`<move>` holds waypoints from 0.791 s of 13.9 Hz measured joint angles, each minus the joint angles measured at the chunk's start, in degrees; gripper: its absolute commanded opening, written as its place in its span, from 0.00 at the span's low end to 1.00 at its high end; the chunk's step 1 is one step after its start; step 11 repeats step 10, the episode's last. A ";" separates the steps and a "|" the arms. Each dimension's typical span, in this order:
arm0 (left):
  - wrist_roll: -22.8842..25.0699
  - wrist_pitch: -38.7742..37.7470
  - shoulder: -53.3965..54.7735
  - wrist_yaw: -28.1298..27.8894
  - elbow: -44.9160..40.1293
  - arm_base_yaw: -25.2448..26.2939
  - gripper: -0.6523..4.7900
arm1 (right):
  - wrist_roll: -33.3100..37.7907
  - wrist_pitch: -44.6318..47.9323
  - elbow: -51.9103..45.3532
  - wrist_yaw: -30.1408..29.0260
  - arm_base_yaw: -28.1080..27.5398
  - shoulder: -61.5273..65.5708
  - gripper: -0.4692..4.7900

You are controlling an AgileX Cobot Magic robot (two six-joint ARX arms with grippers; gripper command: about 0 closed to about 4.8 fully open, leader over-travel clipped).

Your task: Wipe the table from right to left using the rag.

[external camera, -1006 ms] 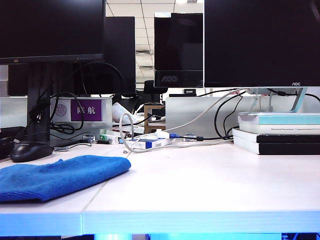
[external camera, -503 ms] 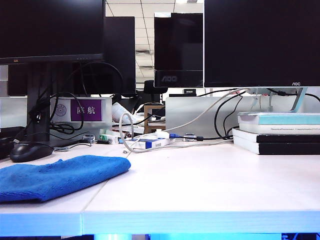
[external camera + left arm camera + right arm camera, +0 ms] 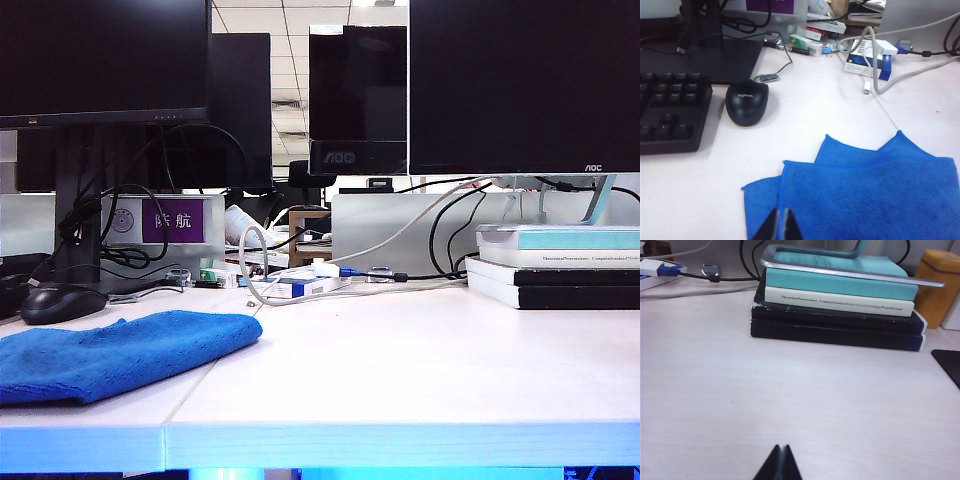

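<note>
The blue rag (image 3: 115, 352) lies rumpled on the left side of the white table (image 3: 400, 370), near a black mouse (image 3: 746, 102), with the left gripper (image 3: 779, 226) above its near edge, fingers pressed together, and the right gripper (image 3: 780, 463), also closed, over bare table before stacked books (image 3: 837, 310).

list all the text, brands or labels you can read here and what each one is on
"AOC" on the right monitor's lower bezel.
"AOC" on the back of the centre monitor.
"logitech" on the black mouse, small, only just legible.
"Theoretical Neuroscience Computational..." on the white book spine; the rest is blurred.
Two white Chinese characters on the purple sign, roughly "陈航", uncertain.
Keyboard legends: too blurred to read.
</note>
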 measured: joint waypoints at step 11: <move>-0.02 0.02 0.00 0.00 0.00 0.00 0.16 | 2.58 0.00 0.00 -0.20 0.00 0.00 0.09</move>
